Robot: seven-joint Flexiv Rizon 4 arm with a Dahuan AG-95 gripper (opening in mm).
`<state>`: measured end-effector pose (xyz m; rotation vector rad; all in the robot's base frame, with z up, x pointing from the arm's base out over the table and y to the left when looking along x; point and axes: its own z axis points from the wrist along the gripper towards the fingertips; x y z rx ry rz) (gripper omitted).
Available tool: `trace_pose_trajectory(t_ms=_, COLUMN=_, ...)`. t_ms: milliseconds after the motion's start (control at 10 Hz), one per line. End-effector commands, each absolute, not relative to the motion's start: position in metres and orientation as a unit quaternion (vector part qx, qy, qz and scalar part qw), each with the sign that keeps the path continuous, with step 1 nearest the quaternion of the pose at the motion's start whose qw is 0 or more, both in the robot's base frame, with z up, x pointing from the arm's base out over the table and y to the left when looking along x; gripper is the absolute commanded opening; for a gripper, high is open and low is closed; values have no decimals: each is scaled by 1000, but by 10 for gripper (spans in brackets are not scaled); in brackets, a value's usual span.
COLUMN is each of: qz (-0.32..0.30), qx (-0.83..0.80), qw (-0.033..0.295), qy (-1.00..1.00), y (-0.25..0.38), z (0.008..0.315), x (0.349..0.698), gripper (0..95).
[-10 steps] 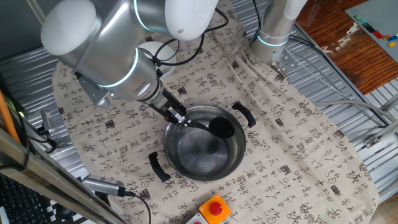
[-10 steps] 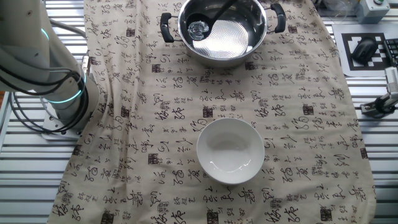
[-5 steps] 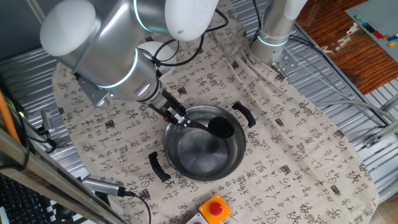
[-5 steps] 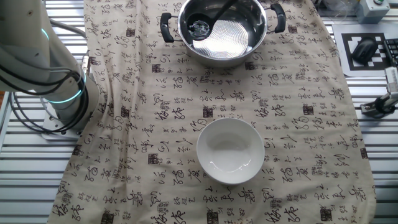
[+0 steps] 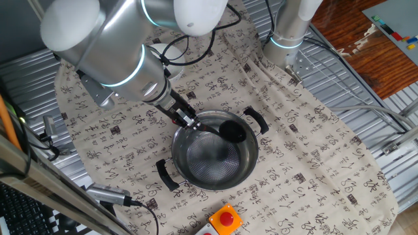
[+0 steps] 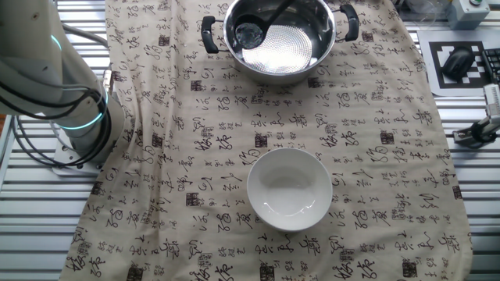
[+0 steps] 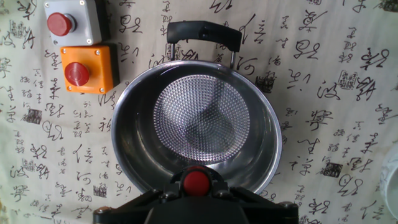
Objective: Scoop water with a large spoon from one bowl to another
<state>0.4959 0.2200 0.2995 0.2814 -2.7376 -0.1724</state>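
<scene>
The gripper (image 5: 185, 119) is clamped on the upper handle of the black ladle (image 5: 225, 132), jaws closed around it just at the near rim of the steel pot (image 5: 214, 186). From the grip the handle runs down and across into the pot, so the ladle's long axis slopes from the rim toward the far wall, where the round scoop sits low inside. In the other fixed view the scoop (image 6: 248, 33) shows against the pot's left inner wall with a glint in it that I take for water (whether it is full cannot be told). The hand view looks straight down the handle: its red tip (image 7: 196, 183) sits at the bottom edge, with the pot's dimpled floor beyond.

The relation that matters is where the small white bowl (image 6: 290, 189) lies from the scoop. It stands well apart from the pot on the patterned cloth (image 6: 172, 156) covering the table, off to the right in the hand view. The scoop, then, does not point the way it must travel. By my judgement the next move calls for a lift clear of the pot rim with the scoop kept level, then a carry across the cloth to above the bowl. Tilting along the handle's axis too early would spill.
</scene>
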Motion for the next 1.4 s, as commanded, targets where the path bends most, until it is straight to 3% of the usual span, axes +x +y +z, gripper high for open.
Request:
trace_pose_trajectory(t_ms=100, qz=-63, qx=103, qw=194, qy=-973, y=216, z=308, x=497, gripper=0)
trace_pose_trajectory(t_ms=800, qz=-60, qx=124, qw=207, qy=-969, y=192, z=331, x=487, gripper=0)
trace_pose_trajectory(t_ms=1400, qz=-58, qx=139, qw=210, qy=-966, y=185, z=334, x=484, gripper=0)
